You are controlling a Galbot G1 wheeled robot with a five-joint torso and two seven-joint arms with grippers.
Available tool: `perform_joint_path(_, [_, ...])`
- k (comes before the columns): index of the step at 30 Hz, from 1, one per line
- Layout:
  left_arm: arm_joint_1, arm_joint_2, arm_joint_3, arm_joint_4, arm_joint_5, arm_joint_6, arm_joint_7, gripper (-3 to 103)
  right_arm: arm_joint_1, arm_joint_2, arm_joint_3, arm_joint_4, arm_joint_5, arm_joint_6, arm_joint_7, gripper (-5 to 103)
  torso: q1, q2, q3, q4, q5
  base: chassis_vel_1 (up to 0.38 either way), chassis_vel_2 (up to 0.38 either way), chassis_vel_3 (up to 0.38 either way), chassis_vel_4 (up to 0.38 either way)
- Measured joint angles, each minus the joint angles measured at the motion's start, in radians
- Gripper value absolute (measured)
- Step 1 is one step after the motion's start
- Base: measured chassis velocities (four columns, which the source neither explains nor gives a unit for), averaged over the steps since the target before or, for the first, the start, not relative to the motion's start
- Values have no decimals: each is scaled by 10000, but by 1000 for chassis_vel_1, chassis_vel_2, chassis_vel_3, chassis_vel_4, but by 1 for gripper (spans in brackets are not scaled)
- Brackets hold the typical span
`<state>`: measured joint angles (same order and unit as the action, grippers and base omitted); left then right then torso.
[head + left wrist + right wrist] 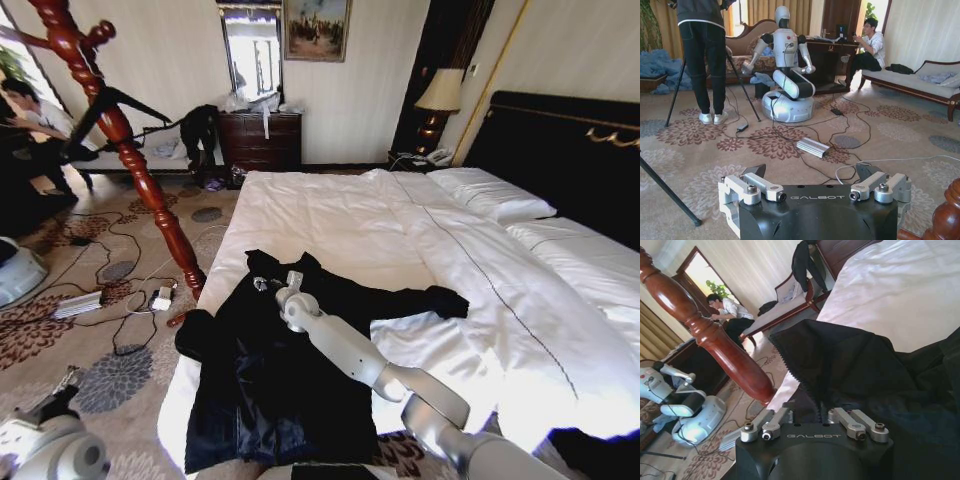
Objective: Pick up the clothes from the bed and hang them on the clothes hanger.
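The clothes, a black coat, lie spread on the near left corner of the bed, one sleeve stretched right across the white duvet. My right gripper is down at the coat's collar end. In the right wrist view its fingers are still partly open at a raised fold of the clothes, and the right gripper is closing. The clothes hanger, a red-brown spiralled stand, rises left of the bed, and its post is close beside the coat. My left gripper hangs open over the carpet at the lower left.
Cables and a silver box lie on the patterned carpet left of the bed. Another white robot, a tripod and a standing person are farther off. A dresser and a lamp stand by the far wall.
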<state>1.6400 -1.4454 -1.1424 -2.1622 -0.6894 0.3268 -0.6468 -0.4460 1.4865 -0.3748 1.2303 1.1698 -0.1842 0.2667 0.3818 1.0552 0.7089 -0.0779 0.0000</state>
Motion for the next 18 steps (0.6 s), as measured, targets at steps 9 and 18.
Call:
perform_joint_path(9, [-124,26,85,110,-2,55,-86,100,-87,-130,4,276,-12,9,-116,1,1,0,0,1,1,0,0,0,0])
perform_joint_path(18, [-475,499,256,577,-683,211,-110,100,-690,-1634,38,3465,1936,-213,868,0,0,0,0,0,2,0,0,0,0])
